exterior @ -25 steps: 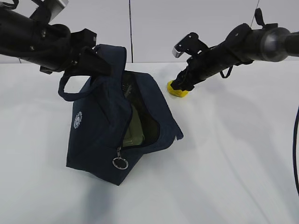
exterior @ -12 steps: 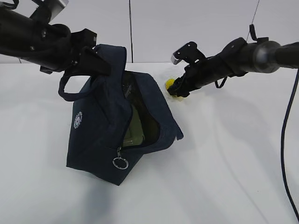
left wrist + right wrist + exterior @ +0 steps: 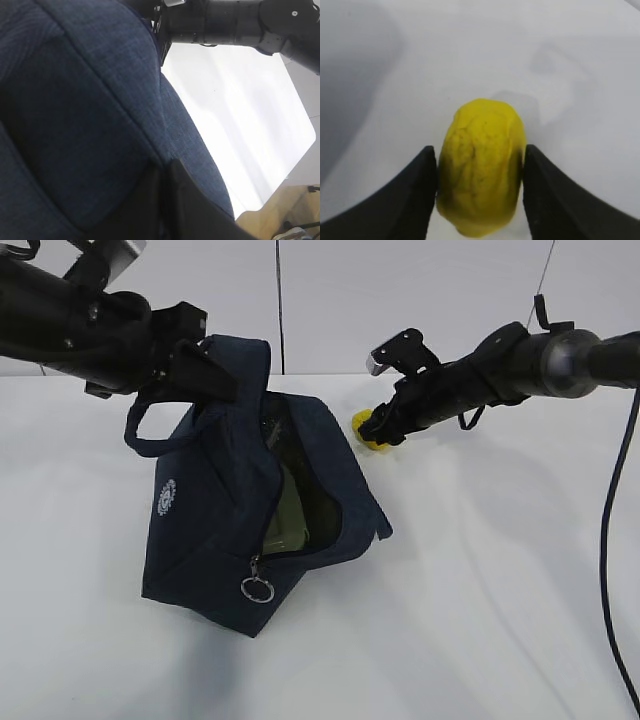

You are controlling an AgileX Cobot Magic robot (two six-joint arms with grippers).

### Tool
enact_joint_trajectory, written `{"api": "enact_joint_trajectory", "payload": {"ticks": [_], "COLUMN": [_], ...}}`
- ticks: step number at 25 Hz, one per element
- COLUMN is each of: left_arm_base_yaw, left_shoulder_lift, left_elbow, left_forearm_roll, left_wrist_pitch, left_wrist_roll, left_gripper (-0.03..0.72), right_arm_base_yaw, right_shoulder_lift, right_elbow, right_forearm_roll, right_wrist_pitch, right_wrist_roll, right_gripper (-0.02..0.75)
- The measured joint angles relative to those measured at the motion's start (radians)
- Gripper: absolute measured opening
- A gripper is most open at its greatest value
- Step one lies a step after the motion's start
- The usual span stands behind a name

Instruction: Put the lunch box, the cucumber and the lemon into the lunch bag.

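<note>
The dark navy lunch bag (image 3: 215, 525) stands tilted on the white table with its zipper open. The sage-green lunch box (image 3: 288, 520) shows inside the opening. The cucumber cannot be made out in the dark interior. My left gripper (image 3: 195, 365) is shut on the bag's top edge by the handles and holds it up; in the left wrist view its dark fingers (image 3: 180, 200) pinch the navy fabric (image 3: 90, 100). My right gripper (image 3: 380, 428) is shut on the yellow lemon (image 3: 364, 423), just right of the bag's top; its fingers (image 3: 415, 200) press both sides of the lemon (image 3: 481, 165).
The bag's metal ring pull (image 3: 257, 589) hangs at its front lower corner, and a loop handle (image 3: 150, 435) droops to the left. The white table (image 3: 480, 590) lies bare to the right and front. Its far edge meets a grey wall (image 3: 340, 300).
My right gripper has come down a little onto the lemon, which is still on the table. The left gripper and the bag have not moved.
</note>
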Motion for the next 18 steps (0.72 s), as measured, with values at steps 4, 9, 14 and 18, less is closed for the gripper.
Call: {"api": "enact_joint_trajectory", "payload": {"ticks": [4, 9, 14, 18], "left_arm_base_yaw": [0.000, 0.000, 0.000, 0.000], "left_shoulder_lift": [0.000, 0.000, 0.000, 0.000], "left_elbow": [0.000, 0.000, 0.000, 0.000], "left_forearm_roll": [0.000, 0.000, 0.000, 0.000], "left_wrist_pitch": [0.000, 0.000, 0.000, 0.000], "left_wrist_roll": [0.000, 0.000, 0.000, 0.000], "left_gripper": [-0.008, -0.008, -0.008, -0.008], "right_arm_base_yaw": [0.000, 0.000, 0.000, 0.000], "right_shoulder_lift": [0.000, 0.000, 0.000, 0.000], "right_elbow": [0.000, 0.000, 0.000, 0.000], "right_forearm_roll": [0.002, 0.004, 0.004, 0.004], "right_wrist_pitch": [-0.001, -0.002, -0.002, -0.002], "right_wrist_roll": [0.000, 0.000, 0.000, 0.000], "right_gripper": [0.375, 0.361, 0.358, 0.347]}}
